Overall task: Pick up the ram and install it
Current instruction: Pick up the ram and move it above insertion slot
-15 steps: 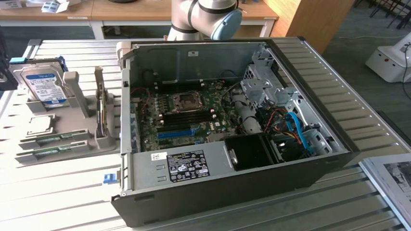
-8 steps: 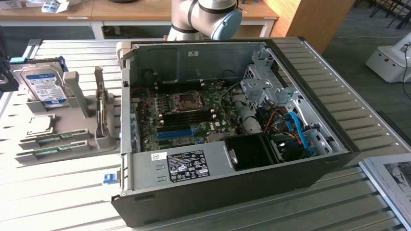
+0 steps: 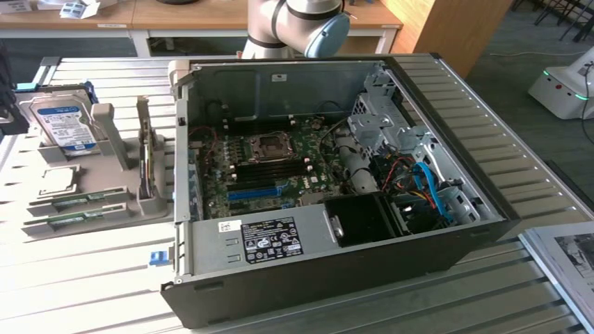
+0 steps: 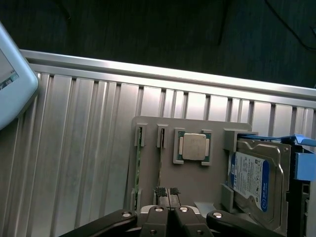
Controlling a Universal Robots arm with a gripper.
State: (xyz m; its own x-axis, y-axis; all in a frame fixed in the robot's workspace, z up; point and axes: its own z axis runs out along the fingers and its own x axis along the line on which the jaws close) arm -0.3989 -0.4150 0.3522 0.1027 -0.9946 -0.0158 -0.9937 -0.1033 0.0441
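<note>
Two slim green sticks lie edge-up in the slots of a grey holder [image 4: 197,173]. The ram [image 4: 159,163] is the stick next to the CPU, and a similar stick [image 4: 139,163] lies one slot further out. My gripper [image 4: 167,191] hangs above the holder, shut with nothing between its fingers, its tips close over the ram's near end. In the exterior view the ram [image 3: 69,202] rests at the holder's front, on that view's left. The open computer case [image 3: 446,229] shows the motherboard [image 3: 269,163] with its dark memory slots.
On the holder also sit a CPU [image 4: 193,147], a hard drive [image 4: 254,182] with a blue-and-white label, and an upright card [image 3: 144,160]. A long blue slot [image 3: 252,193] lies on the motherboard. The arm's joint [image 3: 297,24] hangs behind the case. Everything stands on a ribbed metal table [image 3: 83,285].
</note>
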